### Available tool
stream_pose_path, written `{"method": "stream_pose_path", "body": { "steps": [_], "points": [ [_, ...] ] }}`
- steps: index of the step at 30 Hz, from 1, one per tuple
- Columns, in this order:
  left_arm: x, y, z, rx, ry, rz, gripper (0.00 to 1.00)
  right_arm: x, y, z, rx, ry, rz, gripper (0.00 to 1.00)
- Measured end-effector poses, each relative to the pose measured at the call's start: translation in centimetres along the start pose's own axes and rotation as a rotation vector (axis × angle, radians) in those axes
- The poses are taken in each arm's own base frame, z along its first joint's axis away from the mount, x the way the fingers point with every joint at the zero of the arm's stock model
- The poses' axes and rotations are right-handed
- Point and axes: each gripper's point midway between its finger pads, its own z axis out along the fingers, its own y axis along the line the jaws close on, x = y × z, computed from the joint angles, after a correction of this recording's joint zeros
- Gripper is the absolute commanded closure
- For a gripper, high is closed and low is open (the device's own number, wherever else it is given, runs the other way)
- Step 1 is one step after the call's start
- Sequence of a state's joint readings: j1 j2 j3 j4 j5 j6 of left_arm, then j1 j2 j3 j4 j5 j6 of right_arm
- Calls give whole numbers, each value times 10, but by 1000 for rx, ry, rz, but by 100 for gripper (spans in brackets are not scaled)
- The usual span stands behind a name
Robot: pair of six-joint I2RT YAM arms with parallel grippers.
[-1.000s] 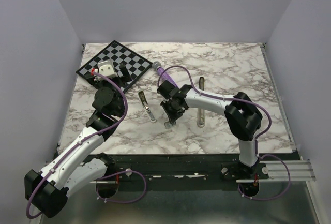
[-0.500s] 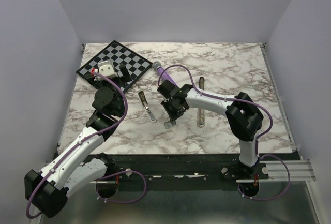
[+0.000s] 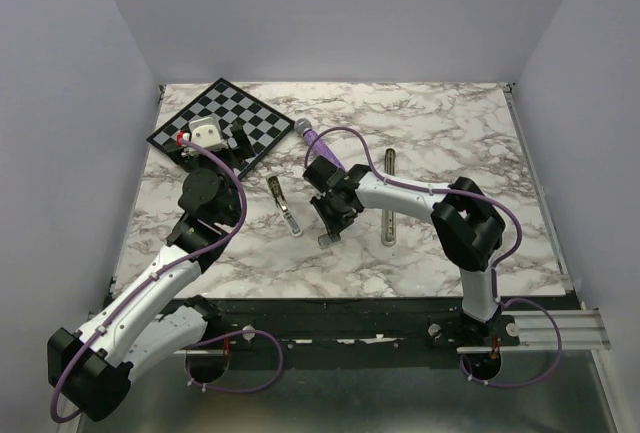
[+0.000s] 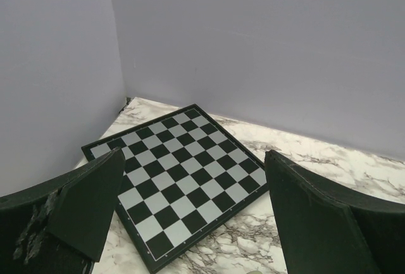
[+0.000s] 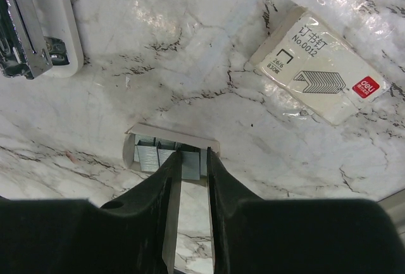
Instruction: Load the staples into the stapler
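Several silver-grey blocks of staples point(image 5: 155, 155) lie in a small open cream tray point(image 5: 174, 133) on the marble. My right gripper point(image 5: 190, 160) is down at the tray, its two fingers closed narrowly on either side of one staple block point(image 5: 190, 163) that still lies in the tray. In the top view the right gripper point(image 3: 328, 233) is at mid-table. An open stapler point(image 3: 285, 205) lies left of it; a stapler with a white base and metal channel point(image 5: 31, 27) shows in the right wrist view. My left gripper point(image 4: 193, 182) is open and empty over the chessboard's near corner.
A chessboard point(image 3: 215, 121) lies at the far left and fills the left wrist view point(image 4: 177, 166). A second long silver stapler point(image 3: 389, 218) lies right of the right gripper. A labelled cream staple box point(image 5: 323, 59) lies near the tray. Walls close the table on three sides.
The right gripper has shifted only slightly at the tray. The left arm has not moved.
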State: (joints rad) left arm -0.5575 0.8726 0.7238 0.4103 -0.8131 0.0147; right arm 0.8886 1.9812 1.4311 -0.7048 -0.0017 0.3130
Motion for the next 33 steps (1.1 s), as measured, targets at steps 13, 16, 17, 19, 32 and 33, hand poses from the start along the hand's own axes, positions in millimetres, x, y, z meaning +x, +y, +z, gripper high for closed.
{"method": "stream_pose_path", "body": {
  "steps": [13, 16, 17, 19, 32, 33],
  "points": [
    [0, 0, 0, 2, 0, 0, 1, -1, -6, 0, 38, -7, -2, 74],
    [0, 0, 0, 2, 0, 0, 1, 0, -8, -1, 54, -5, -4, 74],
    [0, 0, 0, 2, 0, 1, 1, 1, -9, -1, 59, -3, -4, 75],
    [0, 0, 0, 2, 0, 1, 1, 1, -10, -1, 64, -2, -5, 75],
    [0, 0, 0, 2, 0, 1, 1, 2, -9, -2, 62, 3, -8, 72],
    [0, 0, 0, 2, 0, 1, 1, 2, -9, -2, 62, 4, -9, 72]
  ]
}}
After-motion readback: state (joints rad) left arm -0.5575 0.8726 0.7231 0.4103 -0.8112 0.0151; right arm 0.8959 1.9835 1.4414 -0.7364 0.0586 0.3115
